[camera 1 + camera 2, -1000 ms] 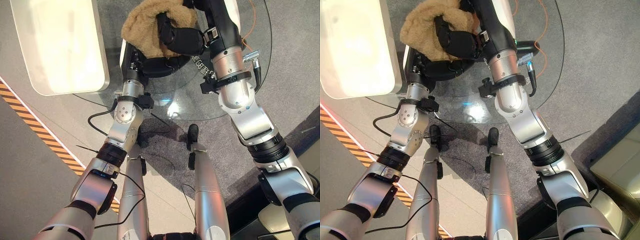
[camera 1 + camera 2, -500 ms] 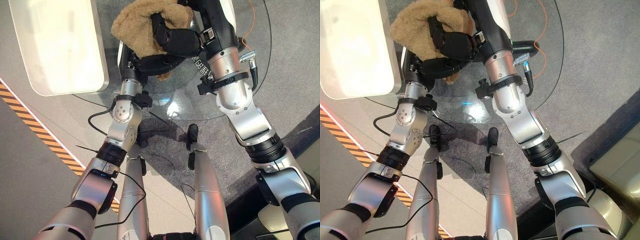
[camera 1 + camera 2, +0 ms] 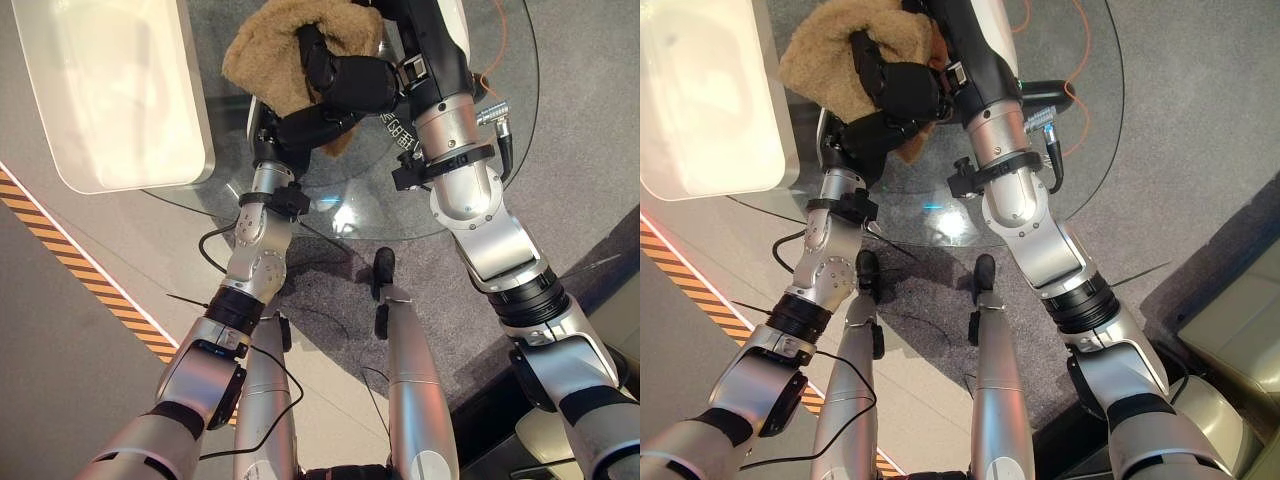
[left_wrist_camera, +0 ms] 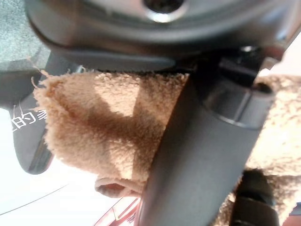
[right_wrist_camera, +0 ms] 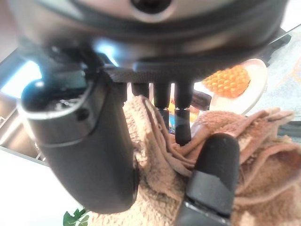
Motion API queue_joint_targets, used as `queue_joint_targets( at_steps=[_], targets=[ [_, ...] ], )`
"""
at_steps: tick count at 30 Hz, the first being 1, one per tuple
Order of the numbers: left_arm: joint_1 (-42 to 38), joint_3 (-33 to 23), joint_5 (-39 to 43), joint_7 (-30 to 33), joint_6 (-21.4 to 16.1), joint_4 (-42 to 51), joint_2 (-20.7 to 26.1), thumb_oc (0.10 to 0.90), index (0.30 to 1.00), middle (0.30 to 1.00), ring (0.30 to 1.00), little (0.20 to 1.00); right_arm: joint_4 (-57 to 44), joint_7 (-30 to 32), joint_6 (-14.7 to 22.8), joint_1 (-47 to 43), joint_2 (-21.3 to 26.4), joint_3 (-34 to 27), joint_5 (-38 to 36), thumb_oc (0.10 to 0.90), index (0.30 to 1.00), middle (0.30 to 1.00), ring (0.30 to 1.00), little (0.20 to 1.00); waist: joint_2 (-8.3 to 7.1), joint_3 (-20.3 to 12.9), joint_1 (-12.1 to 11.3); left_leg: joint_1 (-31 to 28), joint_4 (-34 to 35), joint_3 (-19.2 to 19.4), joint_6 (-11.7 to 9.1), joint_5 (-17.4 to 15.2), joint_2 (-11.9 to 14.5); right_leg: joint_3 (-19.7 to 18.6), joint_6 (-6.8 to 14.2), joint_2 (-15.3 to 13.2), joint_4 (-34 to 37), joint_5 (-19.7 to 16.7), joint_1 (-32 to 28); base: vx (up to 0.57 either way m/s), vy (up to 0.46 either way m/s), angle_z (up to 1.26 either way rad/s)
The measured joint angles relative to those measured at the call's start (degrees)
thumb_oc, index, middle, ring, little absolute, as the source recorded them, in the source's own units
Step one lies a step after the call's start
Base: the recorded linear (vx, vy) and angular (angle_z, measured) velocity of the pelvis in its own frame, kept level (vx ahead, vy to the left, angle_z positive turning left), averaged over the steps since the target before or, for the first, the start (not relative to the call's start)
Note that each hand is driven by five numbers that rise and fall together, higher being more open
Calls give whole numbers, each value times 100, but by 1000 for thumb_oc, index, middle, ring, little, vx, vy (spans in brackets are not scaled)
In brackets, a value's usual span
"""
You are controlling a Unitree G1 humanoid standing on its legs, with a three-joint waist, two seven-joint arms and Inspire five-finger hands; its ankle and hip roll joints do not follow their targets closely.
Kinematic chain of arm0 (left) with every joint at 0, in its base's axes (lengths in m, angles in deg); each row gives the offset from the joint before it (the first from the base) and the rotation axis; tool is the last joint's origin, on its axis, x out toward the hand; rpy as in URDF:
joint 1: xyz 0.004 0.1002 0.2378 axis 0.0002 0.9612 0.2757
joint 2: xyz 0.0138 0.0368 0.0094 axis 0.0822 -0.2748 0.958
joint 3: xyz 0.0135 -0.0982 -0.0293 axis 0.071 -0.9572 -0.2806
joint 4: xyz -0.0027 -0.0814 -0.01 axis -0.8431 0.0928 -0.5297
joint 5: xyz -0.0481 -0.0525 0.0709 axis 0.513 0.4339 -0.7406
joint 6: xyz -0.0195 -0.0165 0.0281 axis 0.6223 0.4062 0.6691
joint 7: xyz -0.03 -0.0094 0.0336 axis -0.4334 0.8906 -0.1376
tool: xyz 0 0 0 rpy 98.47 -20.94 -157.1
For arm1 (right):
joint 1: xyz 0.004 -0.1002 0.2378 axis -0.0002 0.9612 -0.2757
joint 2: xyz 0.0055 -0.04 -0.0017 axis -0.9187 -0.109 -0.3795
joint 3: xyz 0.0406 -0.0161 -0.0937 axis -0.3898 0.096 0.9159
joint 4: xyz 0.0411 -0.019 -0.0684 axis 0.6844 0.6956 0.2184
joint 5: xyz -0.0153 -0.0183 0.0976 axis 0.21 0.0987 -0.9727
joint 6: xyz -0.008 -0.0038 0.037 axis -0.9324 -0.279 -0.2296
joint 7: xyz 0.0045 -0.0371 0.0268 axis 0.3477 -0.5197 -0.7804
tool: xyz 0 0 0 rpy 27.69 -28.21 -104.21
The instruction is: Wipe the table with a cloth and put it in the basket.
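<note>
A tan fluffy cloth [image 3: 275, 50] is bunched at the far side of the round glass table [image 3: 400, 205]. My right hand [image 3: 350, 80] comes in from the right and is shut on the cloth from above; its wrist view shows its fingers [image 5: 182, 122] dug into the folds [image 5: 263, 155]. Just under the cloth is my left hand [image 3: 305, 125], whose thumb [image 4: 197, 155] lies across the hanging edge of the cloth [image 4: 99, 127], its fingers still open. The white rectangular basket [image 3: 110, 95] stands to the left of the cloth.
The basket overlaps the glass table's left edge. An orange cable [image 3: 497, 50] lies within the glass table's outline, at its right side. Yellow and black hazard tape [image 3: 95, 275] runs along the floor at the left. A plate with something orange [image 5: 235, 80] lies beyond the cloth.
My right hand has carried the cloth a little to the left, toward the basket. My left hand has turned a little under it.
</note>
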State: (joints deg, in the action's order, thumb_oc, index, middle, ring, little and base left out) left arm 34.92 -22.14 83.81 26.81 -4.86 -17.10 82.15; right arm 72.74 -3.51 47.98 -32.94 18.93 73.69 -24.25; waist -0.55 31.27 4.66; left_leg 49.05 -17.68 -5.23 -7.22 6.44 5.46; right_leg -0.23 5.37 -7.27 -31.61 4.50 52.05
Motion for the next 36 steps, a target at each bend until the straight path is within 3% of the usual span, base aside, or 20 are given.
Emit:
queue_joint_targets(
  at_steps=[10, 11, 12, 13, 36],
  targets=[
    [0, -1, 4, -4, 6, 0, -2, 100, 300, 300, 300, 200, 0, 0, 0, 0, -1, 0, 1, 125, 321, 321, 321, 225, 0, 0, 14, 0, 0, 0, 0, 0, 0, 0, 0, 0, 0, 0, 0, 0, 0, 0],
    [0, -1, 3, -4, 6, 0, -2, 100, 300, 300, 300, 200, 0, 0, 0, 0, -1, 0, 0, 298, 469, 469, 469, 398, 0, 0, 14, 0, 0, 0, 0, 0, 0, 0, 0, 0, 0, 0, 0, 0, 0, 0],
    [0, 0, 3, -4, 6, 0, -2, 100, 300, 300, 300, 200, 0, 0, 0, 0, -1, 0, -1, 633, 756, 756, 756, 733, 0, 0, 15, 0, 0, 1, 0, 0, 0, 0, 0, 0, 0, 0, 0, 0, 0, 0],
    [0, 0, 3, -4, 6, 0, -2, 100, 300, 300, 300, 200, 0, 0, 0, 0, -1, 0, -1, 800, 900, 900, 900, 900, 0, 0, 15, 0, -1, 0, 0, 0, 0, 0, 0, 0, 0, 0, 0, 0, 0, 0],
    [0, -5, 3, -4, 6, 0, -3, 100, 300, 300, 300, 200, 3, 5, 0, 1, -25, -4, -3, 800, 900, 900, 900, 900, 0, 0, 15, 0, -11, 0, 0, 0, 0, 0, -1, 0, -10, -1, 0, 0, 0, 0]
  ],
)
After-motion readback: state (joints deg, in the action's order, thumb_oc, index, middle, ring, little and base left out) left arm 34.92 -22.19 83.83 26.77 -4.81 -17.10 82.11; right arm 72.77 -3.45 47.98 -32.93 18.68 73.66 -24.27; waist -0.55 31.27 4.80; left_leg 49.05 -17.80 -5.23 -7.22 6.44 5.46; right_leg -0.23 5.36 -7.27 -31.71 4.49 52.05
